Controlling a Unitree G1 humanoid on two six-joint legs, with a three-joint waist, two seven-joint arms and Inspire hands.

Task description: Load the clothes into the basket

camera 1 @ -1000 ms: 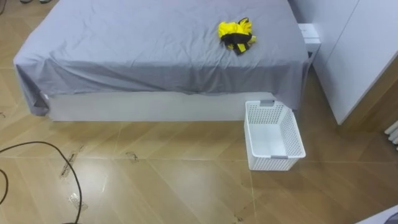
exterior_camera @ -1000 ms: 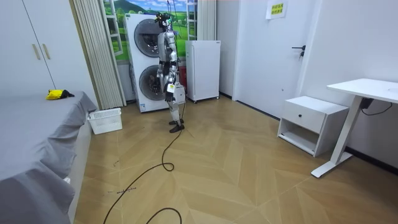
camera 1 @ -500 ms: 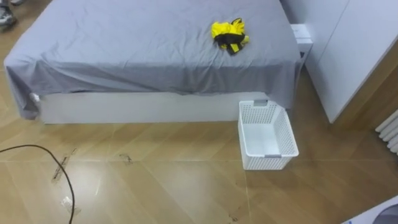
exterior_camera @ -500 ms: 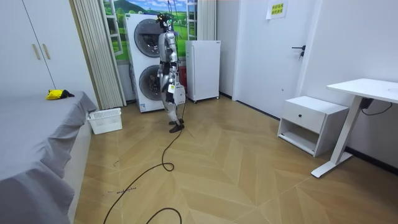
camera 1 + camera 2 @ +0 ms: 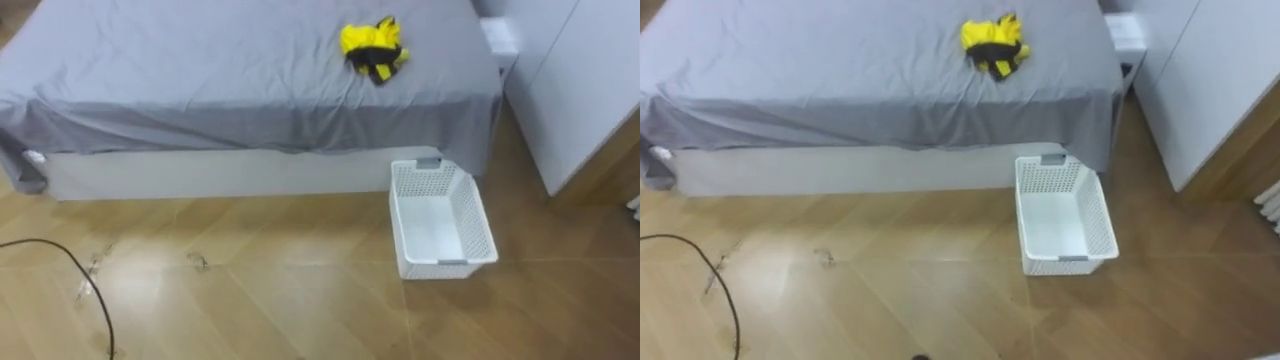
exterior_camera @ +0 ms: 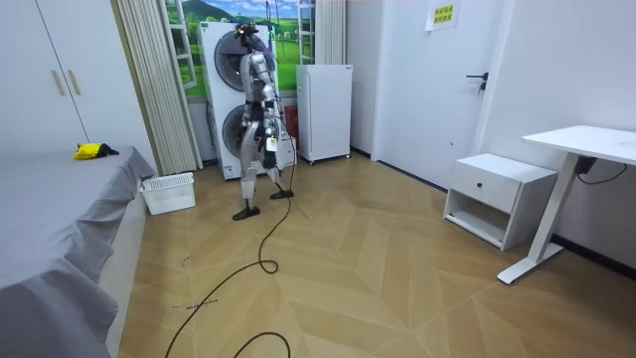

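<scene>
Matt grey cloth bedsheet, perforated white plastic basket, glossy wood floor

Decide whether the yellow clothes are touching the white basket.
Apart. The left eye view shows the yellow clothes lying on the bed, while the white basket stands on the floor beside it, plainly clear of them.

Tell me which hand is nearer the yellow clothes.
Probably right, not certain: the yellow clothes lie ahead-right. Left hand and right hand both hang at the hips, far across the floor.
</scene>
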